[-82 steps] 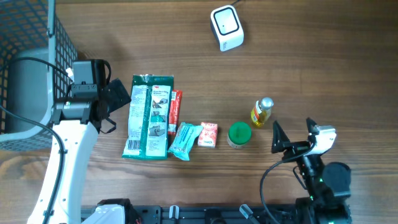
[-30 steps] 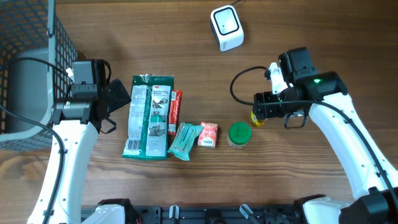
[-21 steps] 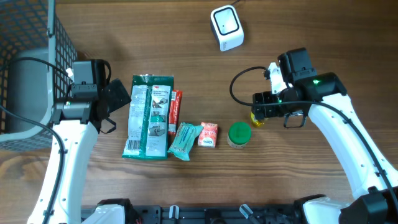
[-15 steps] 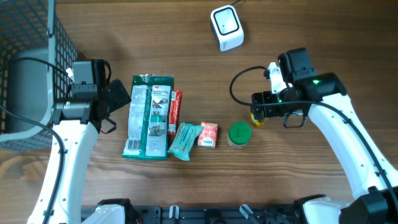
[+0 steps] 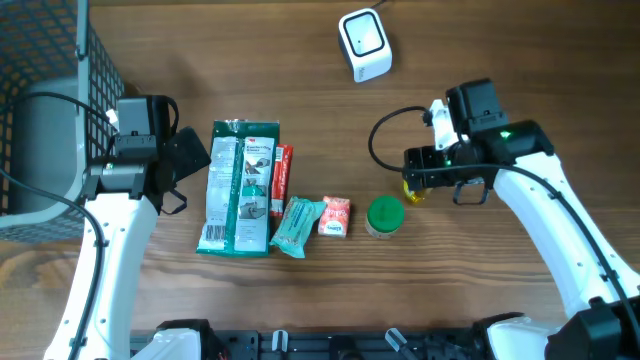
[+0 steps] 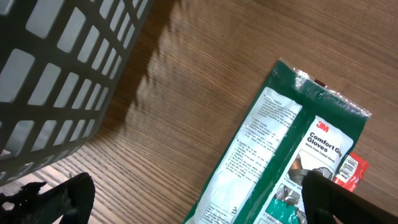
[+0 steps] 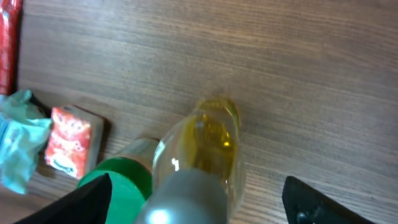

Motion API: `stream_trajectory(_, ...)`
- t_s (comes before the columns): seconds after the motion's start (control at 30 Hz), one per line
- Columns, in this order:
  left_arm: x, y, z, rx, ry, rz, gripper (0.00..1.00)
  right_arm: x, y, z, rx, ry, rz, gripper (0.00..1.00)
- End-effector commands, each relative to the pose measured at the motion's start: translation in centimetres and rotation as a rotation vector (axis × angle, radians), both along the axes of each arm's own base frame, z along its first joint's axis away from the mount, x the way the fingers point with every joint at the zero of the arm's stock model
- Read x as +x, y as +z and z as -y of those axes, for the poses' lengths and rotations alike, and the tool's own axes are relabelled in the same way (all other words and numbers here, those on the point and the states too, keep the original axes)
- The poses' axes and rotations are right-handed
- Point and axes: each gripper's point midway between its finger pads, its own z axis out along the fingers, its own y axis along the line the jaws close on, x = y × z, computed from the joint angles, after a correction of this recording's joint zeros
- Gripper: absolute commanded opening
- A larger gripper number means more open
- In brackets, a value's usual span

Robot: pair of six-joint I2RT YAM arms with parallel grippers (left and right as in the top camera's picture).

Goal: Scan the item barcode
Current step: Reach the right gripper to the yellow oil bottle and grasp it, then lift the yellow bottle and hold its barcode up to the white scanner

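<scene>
1. Goods in the row nearest the arm bases, namely the green-lidded tub [image 5: 385, 216], red packet [image 5: 335, 216], teal wrapper [image 5: 296, 226] and glove pack [image 5: 240, 188], lie just as they did moments ago.
2. Just beyond the tub stands the yellow bottle [image 7: 208, 140], upright with its silver cap on top. The right gripper [image 7: 196, 199] was parked at the near right corner. It has since swung over the bottle and, in the last second, edged slightly left. Its 2 fingers stand wide, 1 on each side of the bottle, with a gap showing on both sides. So the bottle looks like the chosen item, but no grasp is made yet.
3. The left gripper [image 6: 198, 186] has not moved. It hovers wide and empty just beside the glove pack.
4. Farthest off sits the scanner [image 5: 363, 44], well apart from the bottle, which must probably be lifted and carried there.
5. From overhead the gripper hides most of the bottle. The wrist view crops the fingertips and blurs the cap. No barcode shows on the bottle in any view.
</scene>
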Motion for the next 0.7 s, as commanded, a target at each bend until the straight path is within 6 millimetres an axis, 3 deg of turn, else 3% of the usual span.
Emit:
stream_trajectory(0.0, 0.2, 0.3, -0.3, 0.006, 0.021, 0.01, 1.0, -0.7, -2.3, -0.2, 0.008, 0.013, -0.027, 0.8)
stream_trajectory(0.2, 0.2, 0.3, -0.3, 0.006, 0.021, 0.01, 1.0, -0.1, -2.7, -0.4, 0.015, 0.013, 0.005, 0.6)
stream_trajectory(0.43, 0.2, 0.3, -0.3, 0.006, 0.021, 0.01, 1.0, 0.6, -2.5, -0.5, 0.024, 0.007, 0.033, 0.67)
stream_trajectory(0.67, 0.2, 0.3, -0.3, 0.005, 0.021, 0.01, 1.0, 0.9, -2.4, -0.6, 0.028, 0.007, 0.047, 0.52)
